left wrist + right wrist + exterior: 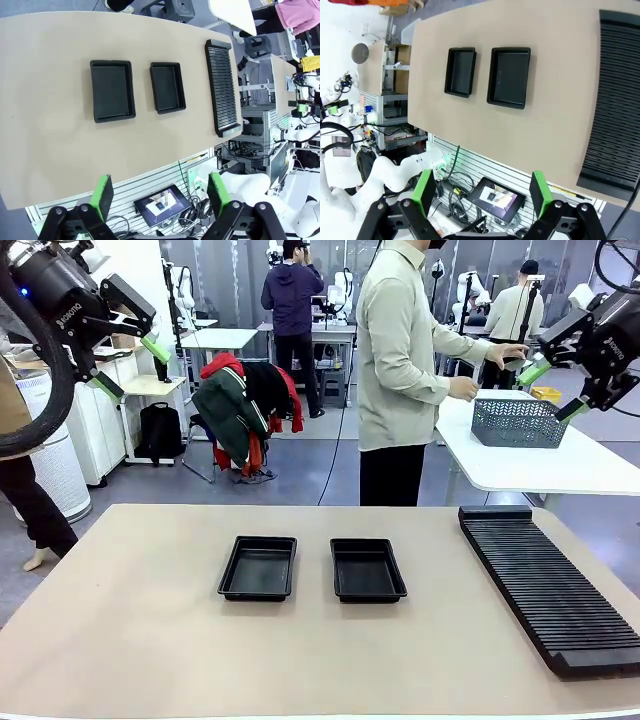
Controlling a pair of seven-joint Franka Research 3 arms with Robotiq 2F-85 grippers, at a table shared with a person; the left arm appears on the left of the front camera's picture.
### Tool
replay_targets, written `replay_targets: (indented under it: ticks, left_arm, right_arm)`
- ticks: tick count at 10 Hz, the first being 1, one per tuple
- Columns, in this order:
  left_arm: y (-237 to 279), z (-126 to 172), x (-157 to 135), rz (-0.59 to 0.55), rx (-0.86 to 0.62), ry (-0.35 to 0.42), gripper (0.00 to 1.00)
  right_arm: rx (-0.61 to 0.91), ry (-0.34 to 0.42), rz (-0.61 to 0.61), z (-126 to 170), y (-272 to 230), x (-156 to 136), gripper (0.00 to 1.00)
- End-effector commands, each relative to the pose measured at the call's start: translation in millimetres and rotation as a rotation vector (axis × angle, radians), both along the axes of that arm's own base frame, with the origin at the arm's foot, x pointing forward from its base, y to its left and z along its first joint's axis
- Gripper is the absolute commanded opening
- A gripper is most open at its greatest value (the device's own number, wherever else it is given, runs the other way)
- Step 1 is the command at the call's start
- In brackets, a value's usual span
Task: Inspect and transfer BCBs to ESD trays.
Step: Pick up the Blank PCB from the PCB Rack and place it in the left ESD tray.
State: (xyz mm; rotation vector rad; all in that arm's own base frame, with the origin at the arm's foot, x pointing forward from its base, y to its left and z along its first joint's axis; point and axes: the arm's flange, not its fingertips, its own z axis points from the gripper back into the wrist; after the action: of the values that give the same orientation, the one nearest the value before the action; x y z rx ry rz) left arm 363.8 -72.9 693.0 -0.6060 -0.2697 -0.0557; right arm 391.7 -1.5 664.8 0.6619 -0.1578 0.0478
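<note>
Front view gives me both arms raised off the table. The left gripper [130,368] sits in the upper left of the frame and the right gripper [552,390] in the upper right, each with its fingers spread wide and nothing between them. On the tan table [130,630], just below the middle of the frame, the two trays lie side by side with a gap between them. I see bare black floors in both the left tray [258,541] and the right tray [366,544]. The rack [550,585] runs along the right side, well apart from the trays. Past the far edge a person [395,360] stands side-on, hands near a mesh basket [518,425] on a white table [560,468].

Left wrist view looks down from high up. The left gripper [161,195] gapes wide at the bottom edge, with the left tray [111,62], right tray [165,64] and rack [223,90] across the upper half.

Right wrist view shows the right gripper [482,192] equally wide. Left tray [461,49] and right tray [510,49] sit upper middle, and the rack [615,100] is at the right edge.
</note>
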Motion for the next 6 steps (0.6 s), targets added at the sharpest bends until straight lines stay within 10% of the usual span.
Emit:
replay_targets:
  ticks: [1,6]
  left_arm:
    - [0,-2,-8,0.027,0.006,-0.028,1.00]
    - [-3,14,-14,0.046,0.058,-0.040,1.00]
  right_arm:
    - [-0.036,-0.021,-0.020,13,-5,-10,1.00]
    - [-0.078,-0.047,-0.036,31,-8,-19,1.00]
